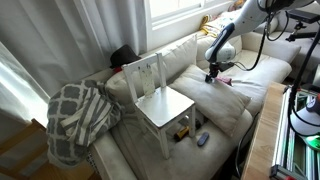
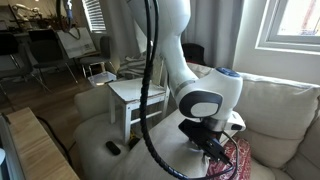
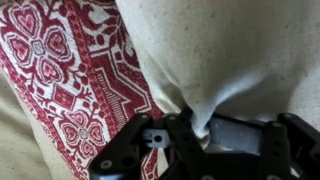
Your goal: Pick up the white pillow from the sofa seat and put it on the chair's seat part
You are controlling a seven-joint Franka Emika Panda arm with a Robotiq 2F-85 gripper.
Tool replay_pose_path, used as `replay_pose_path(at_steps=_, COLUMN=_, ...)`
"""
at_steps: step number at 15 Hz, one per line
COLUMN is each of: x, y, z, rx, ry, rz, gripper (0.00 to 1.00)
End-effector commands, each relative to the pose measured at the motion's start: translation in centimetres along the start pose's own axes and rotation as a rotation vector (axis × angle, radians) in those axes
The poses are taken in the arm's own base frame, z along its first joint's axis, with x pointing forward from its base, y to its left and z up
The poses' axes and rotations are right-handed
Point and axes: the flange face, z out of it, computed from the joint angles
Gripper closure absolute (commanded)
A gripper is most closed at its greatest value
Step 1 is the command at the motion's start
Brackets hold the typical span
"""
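In the wrist view the white pillow fills the upper right as off-white fabric. Part of its edge is bunched between the fingers of my gripper, which is shut on it. The small red patterned cushion lies right beside it. In both exterior views my gripper is low over the sofa seat, next to the red cushion. The white chair stands on the sofa seat, apart from the gripper. I can tell the pillow from the sofa fabric in the first exterior view.
A grey-and-white lattice blanket is heaped at one end of the sofa. Small dark objects lie on the seat by the chair legs. A wooden table edge runs along the sofa front. A window is behind the sofa.
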Motion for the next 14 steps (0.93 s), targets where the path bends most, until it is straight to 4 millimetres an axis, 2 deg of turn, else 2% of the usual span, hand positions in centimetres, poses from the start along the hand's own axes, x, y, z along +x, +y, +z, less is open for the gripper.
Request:
replay_pose_path(at_steps=1, x=-0.1, y=-2.2, z=-1.3, rx=0.042, ry=-0.029, rz=-0.051, gripper=1.00)
replay_pose_path(at_steps=4, x=-0.4, y=-2.9, z=-5.4, rx=-0.021, ry=0.026, rz=-0.115, gripper=1.00)
replay_pose_path(at_steps=10, x=-3.0, y=-7.2, z=-14.9, rx=-0.069, ry=0.104, rz=-0.330, gripper=1.00)
replay_pose_path(at_steps=14, x=-4.1, y=-9.9, z=-19.2, rx=-0.083, ry=0.135, rz=-0.403, gripper=1.00)
